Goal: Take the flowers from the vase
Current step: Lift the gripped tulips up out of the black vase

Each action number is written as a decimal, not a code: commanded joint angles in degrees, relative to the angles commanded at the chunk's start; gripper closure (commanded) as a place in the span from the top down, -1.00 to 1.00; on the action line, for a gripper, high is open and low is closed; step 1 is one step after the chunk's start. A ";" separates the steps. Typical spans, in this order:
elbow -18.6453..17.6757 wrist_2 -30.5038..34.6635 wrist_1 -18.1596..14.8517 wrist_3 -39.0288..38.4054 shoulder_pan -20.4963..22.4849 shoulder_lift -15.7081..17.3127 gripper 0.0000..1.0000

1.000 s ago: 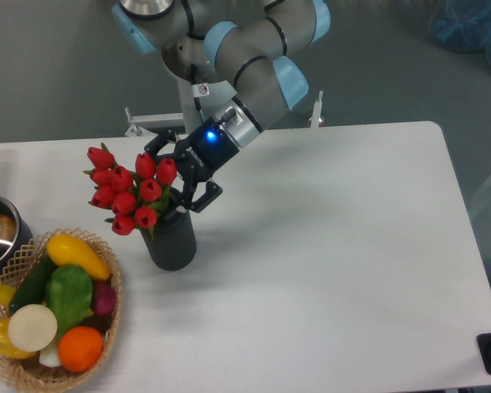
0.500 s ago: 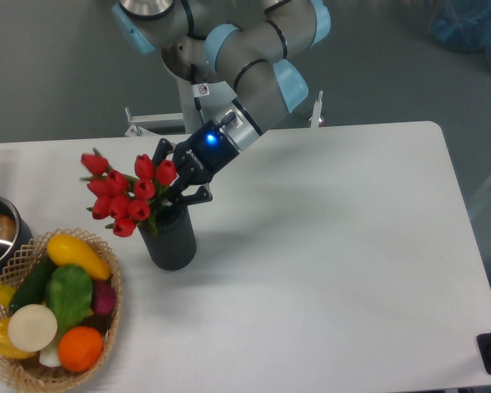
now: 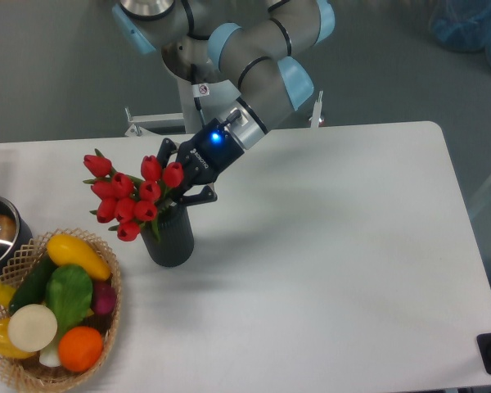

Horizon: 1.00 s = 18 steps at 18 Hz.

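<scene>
At the left of the frame, the bunch of red tulip buds with green stems leans out over the mouth of the dark ribbed cylindrical vase, and the black two-finger claw is closed on the stems just above the rim. By my reading the grasp is made but the lift-out remains, since the stems appear to reach into the vase. The white counter fills the frame to the right, with grey floor beyond it along the top.
</scene>
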 joint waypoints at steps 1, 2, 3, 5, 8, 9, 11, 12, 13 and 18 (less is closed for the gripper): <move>0.09 -0.35 0.00 0.00 0.27 0.44 -0.83; 0.17 -1.22 0.00 -0.09 0.36 0.79 -0.83; 0.26 -2.19 -0.17 -0.09 0.62 1.05 -0.83; 0.26 -3.60 -0.17 -0.18 1.49 1.58 -0.83; 0.35 -4.31 -0.26 -1.41 1.85 2.02 -0.83; 0.35 -4.31 -0.26 -1.76 1.76 2.20 -0.83; 0.26 -4.39 -0.35 -2.98 1.59 3.07 -0.83; 0.26 -4.57 -0.35 -3.95 1.41 3.60 -0.83; 0.26 -4.66 -0.35 -4.65 1.24 3.95 -0.83; 1.66 -7.21 -0.26 -9.22 1.32 5.28 -0.82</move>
